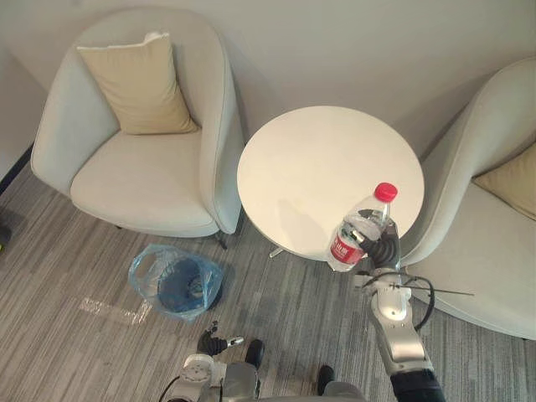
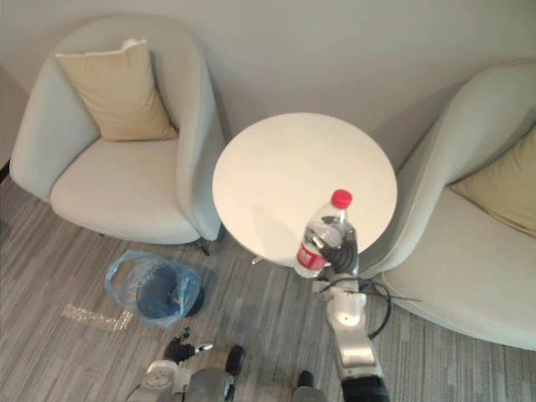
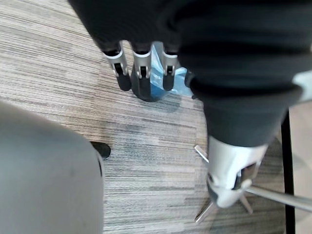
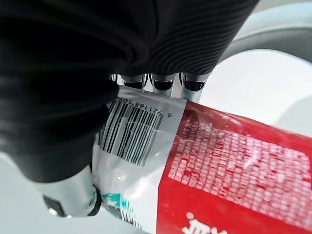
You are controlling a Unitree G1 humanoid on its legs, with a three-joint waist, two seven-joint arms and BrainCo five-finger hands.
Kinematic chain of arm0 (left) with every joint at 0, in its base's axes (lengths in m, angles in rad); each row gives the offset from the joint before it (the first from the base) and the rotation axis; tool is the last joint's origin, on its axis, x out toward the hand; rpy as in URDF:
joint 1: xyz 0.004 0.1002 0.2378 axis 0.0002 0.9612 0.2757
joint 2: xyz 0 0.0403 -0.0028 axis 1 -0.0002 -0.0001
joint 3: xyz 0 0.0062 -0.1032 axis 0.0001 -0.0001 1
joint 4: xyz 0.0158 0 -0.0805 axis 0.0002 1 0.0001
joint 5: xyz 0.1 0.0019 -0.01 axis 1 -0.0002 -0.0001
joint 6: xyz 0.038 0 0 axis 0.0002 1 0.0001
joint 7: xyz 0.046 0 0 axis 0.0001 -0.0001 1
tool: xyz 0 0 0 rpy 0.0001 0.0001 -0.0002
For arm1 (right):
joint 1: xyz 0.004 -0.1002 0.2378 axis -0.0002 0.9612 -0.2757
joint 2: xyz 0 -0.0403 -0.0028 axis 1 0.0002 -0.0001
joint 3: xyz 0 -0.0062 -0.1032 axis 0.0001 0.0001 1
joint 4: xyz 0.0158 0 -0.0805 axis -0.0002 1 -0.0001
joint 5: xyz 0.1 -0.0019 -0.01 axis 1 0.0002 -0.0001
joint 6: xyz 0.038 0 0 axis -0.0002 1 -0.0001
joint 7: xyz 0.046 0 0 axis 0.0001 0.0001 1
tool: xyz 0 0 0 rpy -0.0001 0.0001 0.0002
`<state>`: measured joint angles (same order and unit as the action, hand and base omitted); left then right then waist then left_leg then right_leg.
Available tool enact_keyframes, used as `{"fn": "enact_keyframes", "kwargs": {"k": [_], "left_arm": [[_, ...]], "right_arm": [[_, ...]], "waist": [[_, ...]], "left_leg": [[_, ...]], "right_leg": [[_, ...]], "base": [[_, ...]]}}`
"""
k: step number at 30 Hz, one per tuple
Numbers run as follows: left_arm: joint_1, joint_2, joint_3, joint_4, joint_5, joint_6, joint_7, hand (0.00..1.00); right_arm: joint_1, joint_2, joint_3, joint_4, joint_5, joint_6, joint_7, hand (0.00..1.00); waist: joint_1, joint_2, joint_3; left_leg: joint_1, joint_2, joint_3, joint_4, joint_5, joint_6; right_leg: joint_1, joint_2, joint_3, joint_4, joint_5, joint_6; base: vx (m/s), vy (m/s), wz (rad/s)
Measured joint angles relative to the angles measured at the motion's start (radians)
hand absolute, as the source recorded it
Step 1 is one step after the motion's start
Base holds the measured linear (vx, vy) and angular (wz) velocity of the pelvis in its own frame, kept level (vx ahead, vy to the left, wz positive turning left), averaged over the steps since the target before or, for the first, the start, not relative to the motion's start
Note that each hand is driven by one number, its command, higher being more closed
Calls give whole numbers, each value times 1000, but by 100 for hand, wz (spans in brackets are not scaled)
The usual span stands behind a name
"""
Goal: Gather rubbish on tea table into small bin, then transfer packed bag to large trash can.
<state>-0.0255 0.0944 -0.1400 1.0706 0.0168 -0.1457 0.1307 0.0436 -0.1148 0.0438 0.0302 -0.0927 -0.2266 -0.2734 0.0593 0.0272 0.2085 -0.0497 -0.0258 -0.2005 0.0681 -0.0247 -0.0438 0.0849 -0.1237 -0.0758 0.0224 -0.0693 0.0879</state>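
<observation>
**Item location.** The water bottle point(image 1: 360, 236) is held in the right hand point(image 1: 382, 249), in front of the near right edge of the round white tabletop point(image 1: 318, 159). The small bin point(image 1: 176, 283), lined with a blue bag point(image 1: 144, 270), stands on the floor well apart, toward the robot's left.

**Hand state.** In the right wrist view the fingers point(image 4: 163, 84) are curled round the bottle body at the label point(image 4: 234, 165), with the thumb on the opposite side. The left hand point(image 1: 214, 342) hangs low near the floor. Its fingers point(image 3: 142, 73) are straight, apart and hold nothing.

**Handling properties (judgement).**
- The bottle is clear, thin-walled plastic and looks nearly empty, so expect low weight.
- The wall is likely to dent under pressure. Too much squeeze deforms the body and loosens the hold.
- The label film and smooth wall are probably slippery.
- The bottle is not fragile, and a drop into the bin carries little risk.
- The best hold is mid-body, across the label band, where the section is round and widest. The neck is stiffer but narrower.

**Orientation.** The long axis runs from base to red cap point(image 1: 384, 192). It is tilted off upright. The cap points up and leans toward the robot's right and away, and the base is lower and toward the left.
</observation>
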Motion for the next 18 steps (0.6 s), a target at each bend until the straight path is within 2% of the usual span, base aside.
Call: {"fn": "enact_keyframes", "kwargs": {"k": [4,9,18], "left_arm": [[0,8,-13,5,0,0,0,0],[4,10,-36,41,0,0,0,0],[12,8,-38,51,-1,0,2,0]], "right_arm": [[62,7,25,-15,-27,0,22,100],[145,28,45,-16,-30,0,38,100],[164,34,102,-16,-63,0,60,100]], "waist": [[-2,-14,-13],[-20,-14,-53],[-27,-25,-73]], "left_leg": [[5,2,23,-11,9,-17],[19,18,23,-55,27,-41],[50,27,12,-63,49,-41]], "right_leg": [[-2,-3,13,-23,-7,9],[-17,10,30,-26,-9,7],[13,21,28,-26,4,-3]], "base": [[-150,-10,-22],[-125,-15,-12],[-6,-5,0]]}}
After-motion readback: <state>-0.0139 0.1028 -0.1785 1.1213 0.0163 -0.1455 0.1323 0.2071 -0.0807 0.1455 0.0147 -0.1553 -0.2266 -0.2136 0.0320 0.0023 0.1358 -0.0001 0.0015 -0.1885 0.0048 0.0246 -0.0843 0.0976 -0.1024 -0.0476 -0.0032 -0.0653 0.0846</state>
